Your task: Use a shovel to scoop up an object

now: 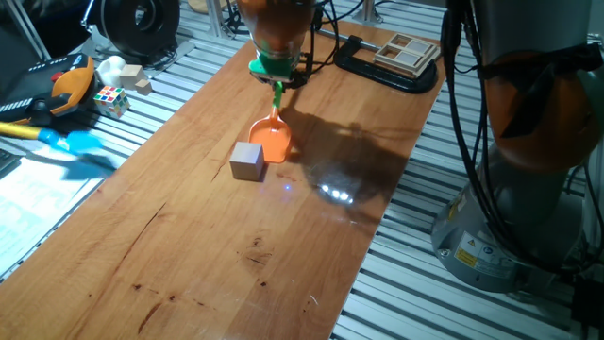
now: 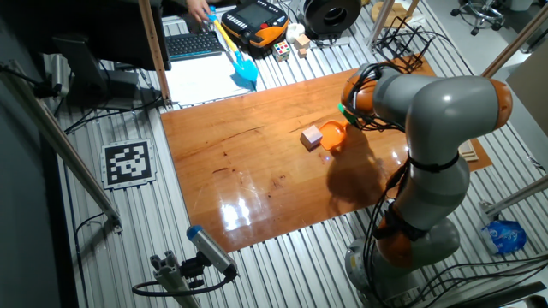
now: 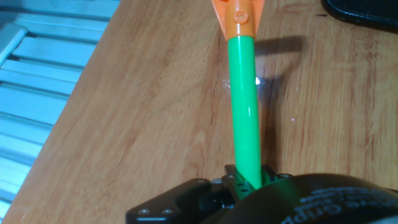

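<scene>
Fingers [image 3: 249, 182] clenched on toy shovel [image 1: 273, 132], orange blade beside wooden cube [image 1: 247, 161] on table [image 1: 189, 246]; best kept low, flat, pushed squarely under cube

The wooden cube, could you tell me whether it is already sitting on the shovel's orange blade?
No, the wooden cube rests on the table beside the shovel blade's front edge.

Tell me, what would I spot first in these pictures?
The orange-and-green toy shovel, held by the robot's tool, its scoop on the wooden table beside a small wooden cube. Next, the big grey-and-orange robot arm leaning over the table's edge.
</scene>
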### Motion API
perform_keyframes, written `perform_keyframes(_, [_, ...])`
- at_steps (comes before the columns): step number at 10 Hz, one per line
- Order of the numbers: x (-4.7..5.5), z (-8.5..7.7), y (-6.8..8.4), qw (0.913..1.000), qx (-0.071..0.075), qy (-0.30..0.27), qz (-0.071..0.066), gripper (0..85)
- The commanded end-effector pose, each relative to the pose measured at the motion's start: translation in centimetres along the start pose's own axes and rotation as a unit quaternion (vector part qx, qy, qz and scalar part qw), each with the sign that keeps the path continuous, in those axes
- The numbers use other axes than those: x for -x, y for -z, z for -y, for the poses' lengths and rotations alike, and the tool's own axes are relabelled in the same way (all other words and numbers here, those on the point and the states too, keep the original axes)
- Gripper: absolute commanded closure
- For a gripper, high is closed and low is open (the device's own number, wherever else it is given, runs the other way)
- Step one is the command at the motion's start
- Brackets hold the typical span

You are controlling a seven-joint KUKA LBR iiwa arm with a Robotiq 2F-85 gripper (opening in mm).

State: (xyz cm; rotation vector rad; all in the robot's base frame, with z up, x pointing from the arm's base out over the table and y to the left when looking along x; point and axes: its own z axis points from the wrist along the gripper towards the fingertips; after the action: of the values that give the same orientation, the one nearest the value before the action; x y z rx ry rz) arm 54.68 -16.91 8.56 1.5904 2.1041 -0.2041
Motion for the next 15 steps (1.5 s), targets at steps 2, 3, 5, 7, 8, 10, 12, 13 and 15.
perform_keyframes(2, [-0.5, -0.2, -0.1, 1.0000, -0.001, -0.003, 0.001, 85.0])
perform_keyframes(3, [-0.6, -0.2, -0.2, 1.0000, 0.001, -0.002, 0.002, 85.0])
perform_keyframes(5, [-0.8, -0.2, -0.2, 1.0000, 0.007, -0.001, 0.006, 85.0])
perform_keyframes(7, [-0.8, -0.1, -0.1, 0.9995, 0.021, 0.007, 0.021, 85.0])
perform_keyframes(8, [-0.8, 0.0, 0.1, 0.9994, 0.024, 0.010, 0.022, 85.0])
perform_keyframes(10, [-1.1, 0.1, 0.4, 0.9989, 0.032, 0.014, 0.032, 85.0])
perform_keyframes(12, [-2.0, 0.1, 0.7, 0.9984, 0.034, 0.009, 0.044, 85.0])
perform_keyframes(13, [-2.4, 0.2, 0.7, 0.9984, 0.034, 0.006, 0.044, 85.0])
perform_keyframes(15, [-2.9, 0.3, 0.5, 0.9983, 0.037, 0.003, 0.045, 85.0])
